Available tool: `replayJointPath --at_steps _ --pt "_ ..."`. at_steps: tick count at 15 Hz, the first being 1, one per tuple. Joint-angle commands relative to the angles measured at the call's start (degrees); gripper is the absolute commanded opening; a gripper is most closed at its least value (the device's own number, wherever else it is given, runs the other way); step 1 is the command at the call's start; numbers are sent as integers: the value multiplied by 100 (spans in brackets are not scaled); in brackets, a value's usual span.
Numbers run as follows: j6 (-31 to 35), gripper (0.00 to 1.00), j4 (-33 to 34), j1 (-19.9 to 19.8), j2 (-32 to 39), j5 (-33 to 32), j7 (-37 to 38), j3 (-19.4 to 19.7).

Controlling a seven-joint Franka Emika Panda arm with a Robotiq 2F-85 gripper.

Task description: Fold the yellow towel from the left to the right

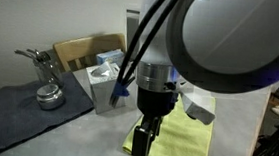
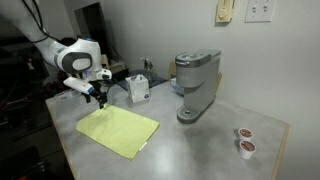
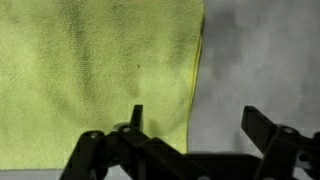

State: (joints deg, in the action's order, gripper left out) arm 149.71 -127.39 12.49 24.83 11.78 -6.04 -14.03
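The yellow towel (image 2: 118, 131) lies flat and unfolded on the grey table, seen in both exterior views (image 1: 181, 139). My gripper (image 2: 97, 96) hangs above the towel's far corner, a little above the cloth. In the wrist view the towel (image 3: 95, 75) fills the left part and its edge runs down between my open fingers (image 3: 195, 125), one finger over the cloth, the other over bare table. The gripper (image 1: 145, 139) holds nothing.
A grey tissue box (image 2: 138, 88) stands behind the towel. A coffee machine (image 2: 195, 85) stands mid-table, two small cups (image 2: 243, 140) near the right edge. A dark grey mat (image 1: 22, 104) carries a metal pot (image 1: 48, 96). A cardboard box (image 1: 81, 51) sits behind.
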Motion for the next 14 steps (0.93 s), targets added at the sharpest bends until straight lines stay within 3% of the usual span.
replayJointPath --at_steps 1,5,6,14 --pt "-329 100 362 347 276 -538 1067 366" --pt "-787 100 496 638 250 -1038 2046 610" --pt "-481 100 369 493 254 -933 1794 482" --pt "-566 100 334 601 206 -1056 2127 654"
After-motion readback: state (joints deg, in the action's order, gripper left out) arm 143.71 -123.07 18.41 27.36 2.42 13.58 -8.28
